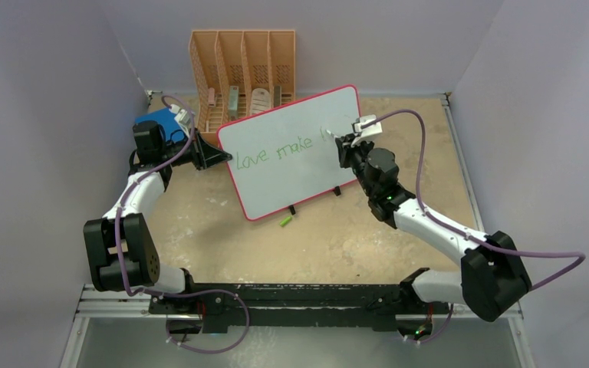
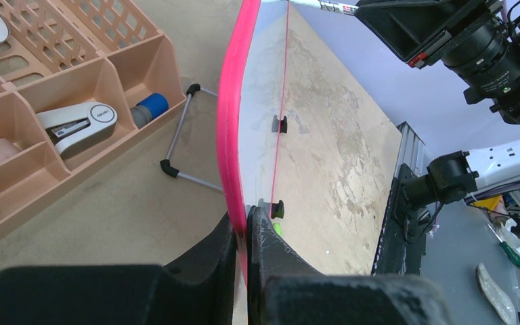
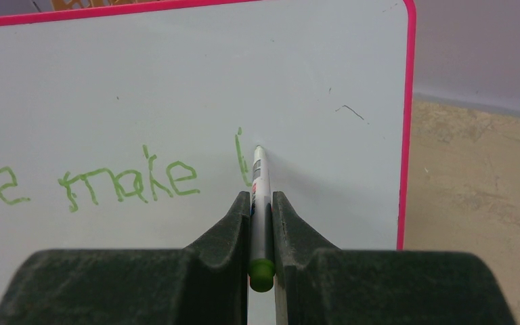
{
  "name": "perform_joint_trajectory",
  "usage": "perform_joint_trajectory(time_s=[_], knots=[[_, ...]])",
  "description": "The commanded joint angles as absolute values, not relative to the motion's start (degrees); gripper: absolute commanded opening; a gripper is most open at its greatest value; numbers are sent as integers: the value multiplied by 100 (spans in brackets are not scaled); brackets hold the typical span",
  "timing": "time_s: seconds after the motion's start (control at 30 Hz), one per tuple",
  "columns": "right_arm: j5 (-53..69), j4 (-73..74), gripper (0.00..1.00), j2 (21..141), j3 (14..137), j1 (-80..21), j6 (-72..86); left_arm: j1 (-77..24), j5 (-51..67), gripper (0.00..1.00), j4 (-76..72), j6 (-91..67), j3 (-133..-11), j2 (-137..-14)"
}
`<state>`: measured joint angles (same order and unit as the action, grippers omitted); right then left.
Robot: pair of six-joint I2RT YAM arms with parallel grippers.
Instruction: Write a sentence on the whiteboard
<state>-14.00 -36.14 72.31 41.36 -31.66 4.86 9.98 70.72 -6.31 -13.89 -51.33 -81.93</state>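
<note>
The whiteboard (image 1: 291,153) stands tilted on two small black feet, its pink rim (image 2: 230,122) pinched between the fingers of my left gripper (image 1: 216,156) at its left edge. Green writing on the whiteboard (image 3: 176,81) reads "love make" (image 1: 276,153), followed by one upright stroke (image 3: 242,157); this is the sentence as it stands. My right gripper (image 3: 261,203) is shut on a white marker with a green end (image 3: 260,203). The marker's tip touches the board just right of that stroke. In the top view the right gripper (image 1: 343,147) sits at the board's right part.
A peach slotted organizer (image 1: 243,73) holding a stapler (image 2: 78,125) and small items stands behind the board. A blue flat book (image 1: 159,123) lies behind the left arm. A green marker cap (image 1: 284,221) lies on the table in front of the board.
</note>
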Motion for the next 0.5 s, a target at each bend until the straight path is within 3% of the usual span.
perform_joint_trajectory(time_s=[0.0, 0.47], knots=[[-1447, -3937, 0, 7265, 4395, -3121, 388, 993, 7066, 0, -929, -1118, -5280, -7963], [-1503, -3638, 0, 7023, 4172, -3111, 538, 993, 7068, 0, -923, -1117, -5277, -7971]])
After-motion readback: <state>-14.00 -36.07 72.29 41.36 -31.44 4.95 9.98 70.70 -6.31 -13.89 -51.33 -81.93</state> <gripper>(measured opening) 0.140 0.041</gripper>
